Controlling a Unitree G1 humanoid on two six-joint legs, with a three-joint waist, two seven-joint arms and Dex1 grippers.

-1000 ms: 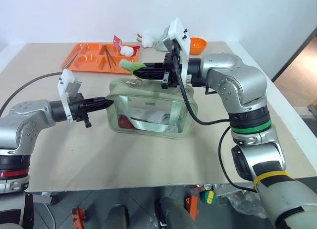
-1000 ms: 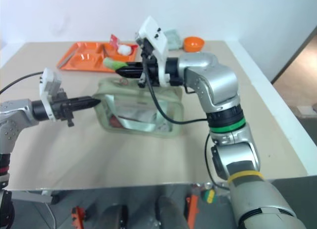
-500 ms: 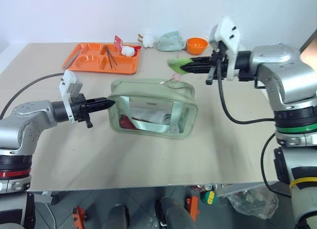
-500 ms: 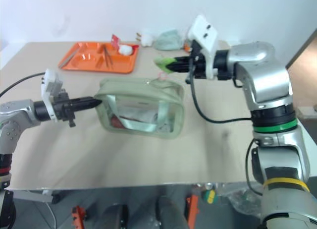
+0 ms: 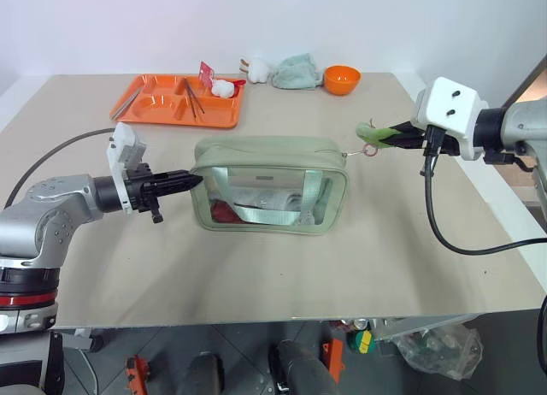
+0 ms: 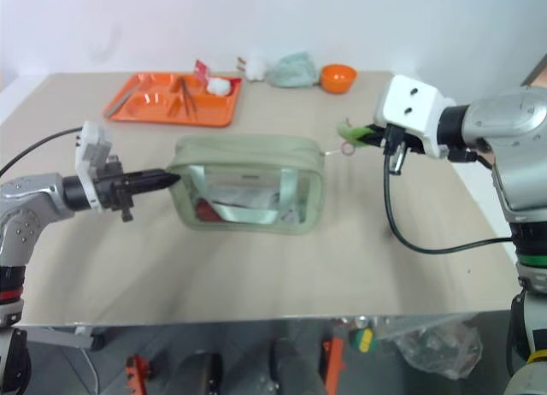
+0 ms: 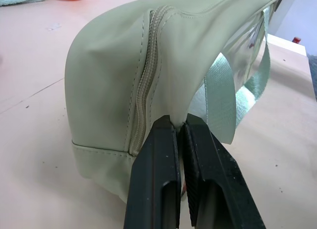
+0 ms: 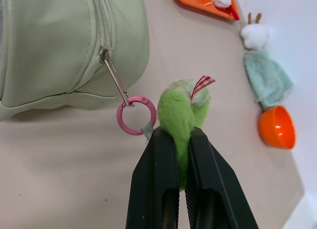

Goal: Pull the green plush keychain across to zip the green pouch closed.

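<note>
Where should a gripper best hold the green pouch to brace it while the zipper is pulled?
At the end panel opposite the zipper pull, coming in level from that side, as the left gripper does on the green pouch: the soft fabric beside the zipper folds into a pinchable ridge.

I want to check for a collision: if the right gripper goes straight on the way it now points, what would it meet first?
Probably the green pouch. The right gripper, shut on the green plush keychain, points toward the pouch's zipper end, with only the pink ring and zipper pull between; depth is uncertain.

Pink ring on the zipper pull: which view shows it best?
The right wrist view: the pink ring is close up, linking the zipper pull to the plush keychain. In the eye views it is a tiny speck beside the pouch.
</note>
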